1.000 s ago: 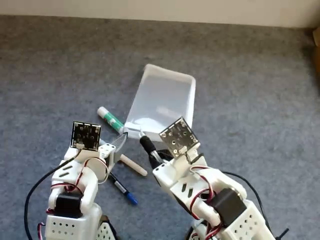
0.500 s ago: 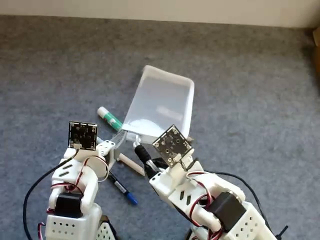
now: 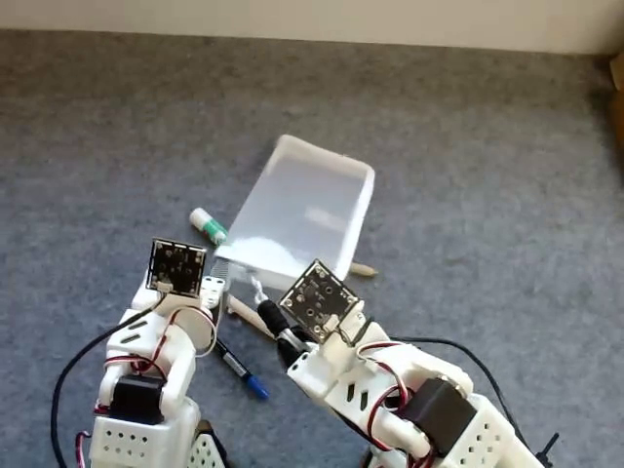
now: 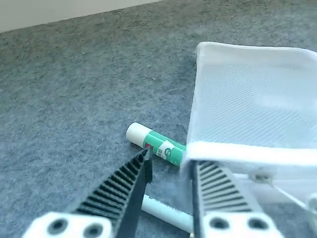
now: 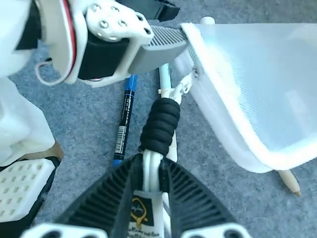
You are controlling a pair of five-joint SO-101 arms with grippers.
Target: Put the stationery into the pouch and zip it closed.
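Observation:
A white mesh pouch (image 3: 302,205) (image 4: 252,99) (image 5: 257,79) lies on the grey carpet with its mouth toward the arms. My right gripper (image 5: 148,161) (image 3: 276,327) is shut on the pouch's black corded zip pull (image 5: 161,124), near the mouth's corner. My left gripper (image 4: 171,166) (image 3: 226,283) is closing at that same corner, its grey finger against the pouch rim. A green-and-white glue stick (image 3: 207,224) (image 4: 153,141) lies just left of the pouch. A blue pen (image 3: 239,369) (image 5: 124,124) and a white pen (image 3: 249,314) (image 4: 166,213) lie between the arms. A pencil tip (image 3: 363,269) (image 5: 289,182) pokes out beside the pouch.
Grey carpet (image 3: 468,146) stretches open to the right of and beyond the pouch. A pale wall edge (image 3: 292,19) runs along the far side. Both arm bases crowd the near edge.
My right gripper drew back toward the near edge with the zip pull, and the pouch swung and slid with it. The pencil tip came into sight. The left gripper shifted slightly.

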